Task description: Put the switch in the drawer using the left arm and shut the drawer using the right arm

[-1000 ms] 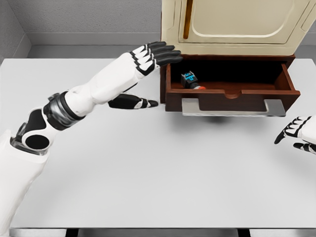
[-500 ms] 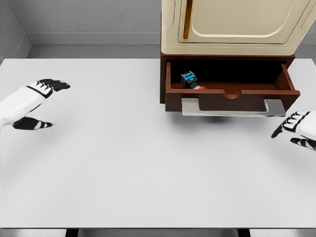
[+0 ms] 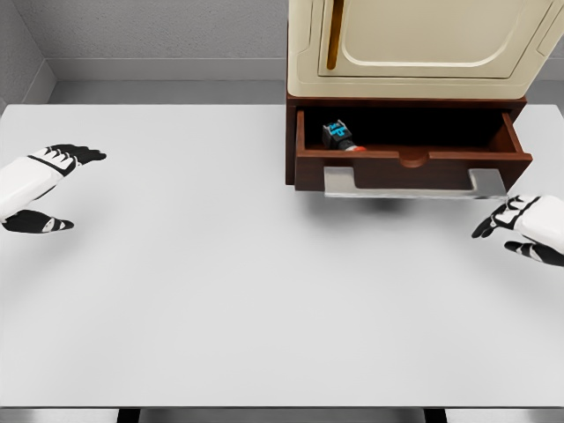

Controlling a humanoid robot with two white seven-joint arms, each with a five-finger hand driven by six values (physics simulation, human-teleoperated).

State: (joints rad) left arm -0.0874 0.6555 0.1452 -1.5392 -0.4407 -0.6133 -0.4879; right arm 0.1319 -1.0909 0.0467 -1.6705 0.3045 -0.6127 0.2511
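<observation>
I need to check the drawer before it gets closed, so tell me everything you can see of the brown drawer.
The dark reddish-brown wooden drawer stands pulled out from the base of a cream cabinet at the far right of the white table. It is an open box with a low front panel bearing a curved notch on top and a flat grey metal handle below. Its interior is shadowed. A small black switch with blue markings lies in its left end. Neither hand touches it.
</observation>
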